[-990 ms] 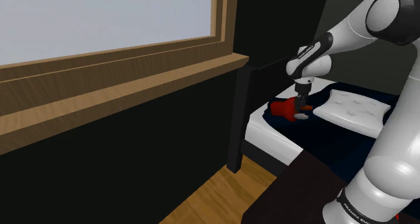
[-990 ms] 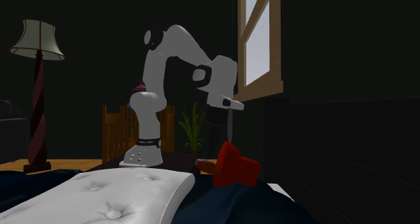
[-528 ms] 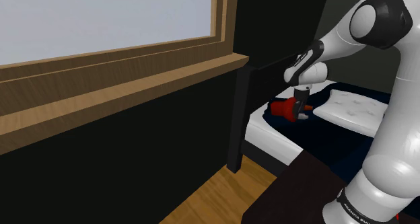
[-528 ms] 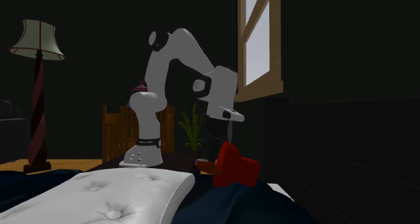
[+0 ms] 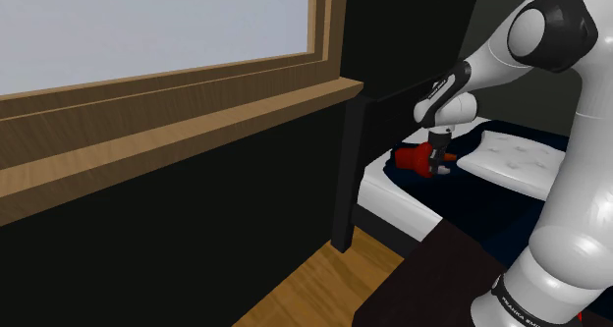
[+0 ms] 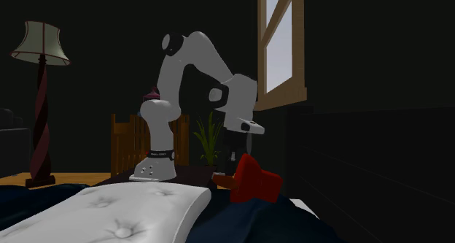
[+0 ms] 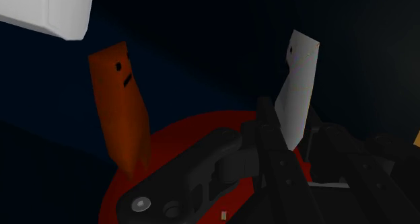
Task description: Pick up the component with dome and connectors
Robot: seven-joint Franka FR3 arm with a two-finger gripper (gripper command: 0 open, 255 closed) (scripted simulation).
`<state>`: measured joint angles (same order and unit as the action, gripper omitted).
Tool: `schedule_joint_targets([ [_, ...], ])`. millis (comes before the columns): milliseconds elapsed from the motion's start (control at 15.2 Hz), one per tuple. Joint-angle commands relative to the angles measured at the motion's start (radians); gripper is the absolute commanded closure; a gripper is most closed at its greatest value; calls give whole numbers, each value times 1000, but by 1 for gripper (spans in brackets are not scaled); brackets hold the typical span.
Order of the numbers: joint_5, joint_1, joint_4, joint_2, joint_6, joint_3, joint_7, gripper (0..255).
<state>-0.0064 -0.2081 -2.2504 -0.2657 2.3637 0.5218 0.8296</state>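
From where I stand the gripper [image 5: 434,158] sits on the red component [image 5: 408,158], at the grasp; whether it's clamped I cannot tell, and next comes a firm squeeze, then a lift.

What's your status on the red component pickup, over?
Gripper down at red component, contact not confirmed. Component lying on the bed, orange and white connectors pointing sideways. White pillow alongside, apart, not obstructing.
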Motion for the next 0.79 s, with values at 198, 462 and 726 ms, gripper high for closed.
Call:
schedule_joint_targets([
  [198, 1, 0, -1, -2, 3, -1, 0, 255],
  [462, -27, 11, 7, 44, -46, 11, -15, 255],
  [726, -53, 19, 18, 88, -97, 20, -28, 255],
])
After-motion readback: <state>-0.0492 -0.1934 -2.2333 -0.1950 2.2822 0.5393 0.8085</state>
